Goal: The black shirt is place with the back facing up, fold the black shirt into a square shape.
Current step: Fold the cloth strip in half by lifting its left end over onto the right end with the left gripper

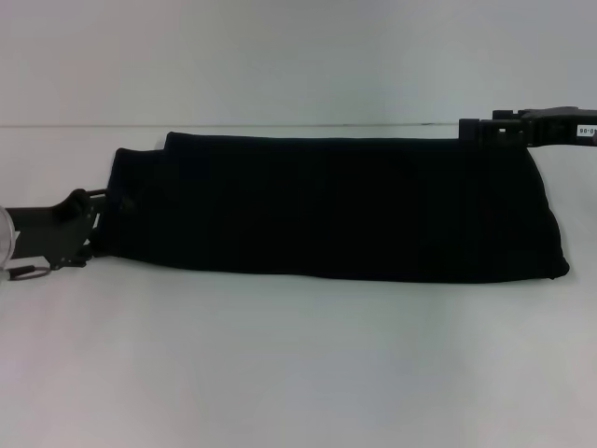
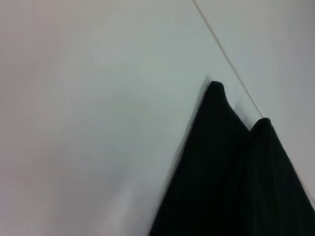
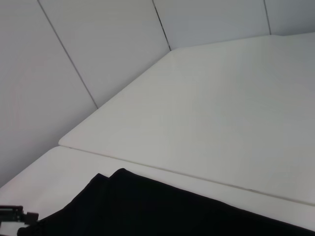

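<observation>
**Black shirt folded into a long band**

Black shirt lies across the middle of the frame on the white counter. My left fingers sit at its left end and my right fingers at its upper right corner, placed for the next fold; whether either grips, I cannot tell.

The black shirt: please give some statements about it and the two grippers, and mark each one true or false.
1. The black shirt lies as a long band across the white table. True.
2. White lettering shows on the shirt. False: only plain black fabric shows.
3. The left gripper is at the shirt's left end. True.
4. The right gripper is at the shirt's near edge. False: it is at the far right corner.
5. The shirt hangs over the table's front edge. False: it lies wholly on the table.
</observation>
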`<state>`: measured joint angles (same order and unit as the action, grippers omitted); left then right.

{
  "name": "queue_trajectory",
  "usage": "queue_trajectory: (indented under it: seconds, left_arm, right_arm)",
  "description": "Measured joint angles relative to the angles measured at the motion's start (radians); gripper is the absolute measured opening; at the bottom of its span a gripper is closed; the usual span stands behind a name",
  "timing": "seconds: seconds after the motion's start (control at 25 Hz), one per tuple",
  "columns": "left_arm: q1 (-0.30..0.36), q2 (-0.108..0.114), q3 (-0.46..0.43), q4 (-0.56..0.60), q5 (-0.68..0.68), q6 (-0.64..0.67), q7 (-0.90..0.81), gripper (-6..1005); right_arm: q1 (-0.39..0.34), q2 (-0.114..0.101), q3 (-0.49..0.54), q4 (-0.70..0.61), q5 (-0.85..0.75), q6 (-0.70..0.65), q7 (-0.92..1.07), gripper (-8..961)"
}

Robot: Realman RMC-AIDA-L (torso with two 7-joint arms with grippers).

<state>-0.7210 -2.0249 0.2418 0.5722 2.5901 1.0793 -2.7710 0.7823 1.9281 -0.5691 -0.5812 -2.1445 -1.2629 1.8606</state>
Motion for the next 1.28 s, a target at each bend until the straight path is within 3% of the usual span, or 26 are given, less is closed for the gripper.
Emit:
queue_trajectory:
  seconds: [0.24, 0.68, 1.12, 1.2, 1.28]
  left_arm:
    - [0.024, -0.009, -0.015, -0.001, -0.02, -0.009, 0.073, 773]
    - [0.026, -0.012, -0.009, -0.003, -0.023, -0.032, 0.088, 341]
    - [0.065, -0.027, -0.016, 0.002, -0.106, -0.029, 0.173, 113]
    - [0.074, -0.032, -0.019, 0.002, -0.124, -0.027, 0.201, 34]
    - [0.085, -0.034, -0.029, 0.003, -0.138, -0.021, 0.236, 34]
  right_arm:
    - [0.003, 0.0, 0.0, -0.001, 0.0, 0.001, -0.001, 839]
    - [0.003, 0.0, 0.0, -0.006, 0.0, 0.001, -0.001, 838]
    - [0.004, 0.002, -0.002, -0.006, 0.0, 0.023, -0.002, 837]
    - [0.004, 0.005, -0.001, -0.004, 0.0, 0.027, -0.002, 837]
    - [0.005, 0.009, -0.001, -0.004, 0.0, 0.03, -0.002, 837]
